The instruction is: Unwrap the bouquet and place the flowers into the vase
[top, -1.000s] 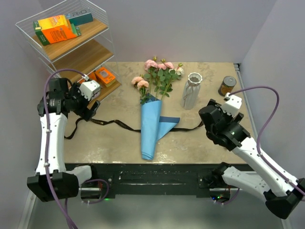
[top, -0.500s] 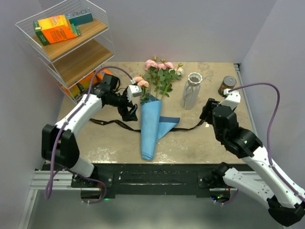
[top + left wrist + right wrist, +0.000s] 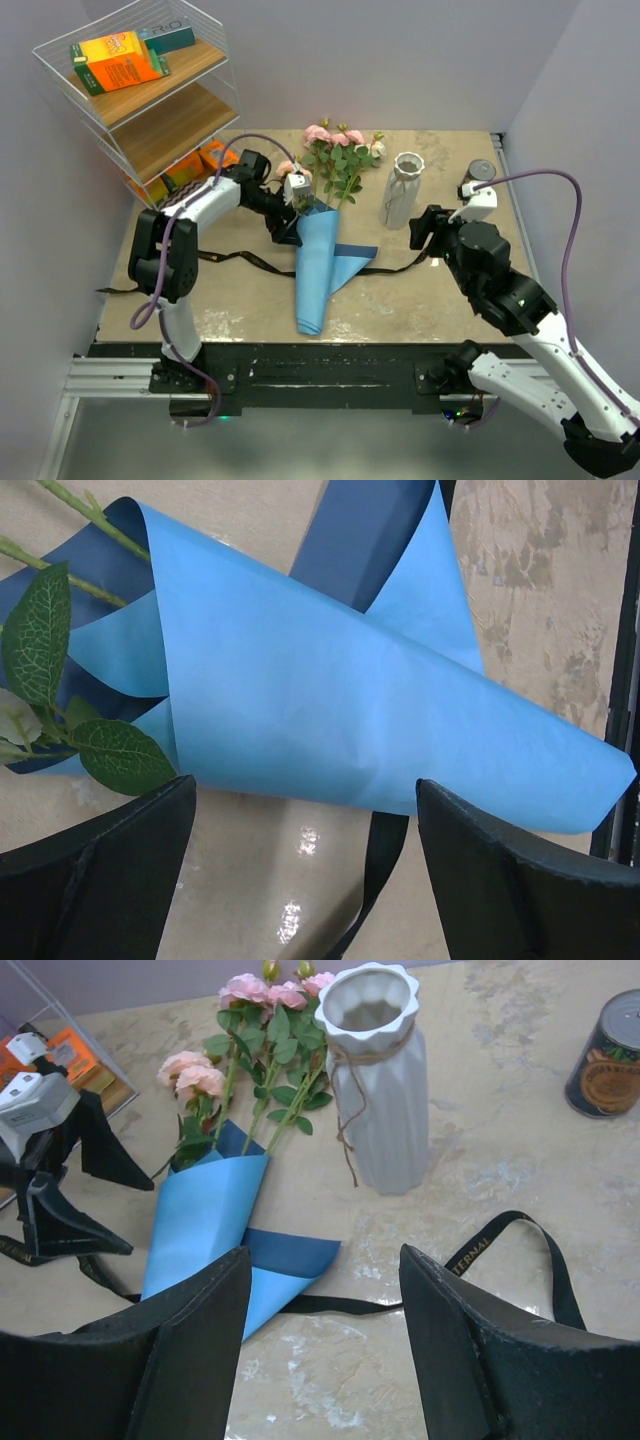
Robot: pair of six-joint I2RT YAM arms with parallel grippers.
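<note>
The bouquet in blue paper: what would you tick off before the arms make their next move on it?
1. Left gripper open beside the bouquet: ok.
2. Right gripper open, holding nothing: ok.
3. Vase upright, mouth unblocked: ok.
4. Black ribbon untied from the bouquet: cannot tell.
5. Flowers free of the blue paper: not ok, stems sit inside it.

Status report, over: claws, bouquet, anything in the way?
Left claw open at the bouquet, empty. Right claw open, empty, near the ribbon. Bouquet wrapped, lying flat; vase upright, empty. Nothing blocking.
</note>
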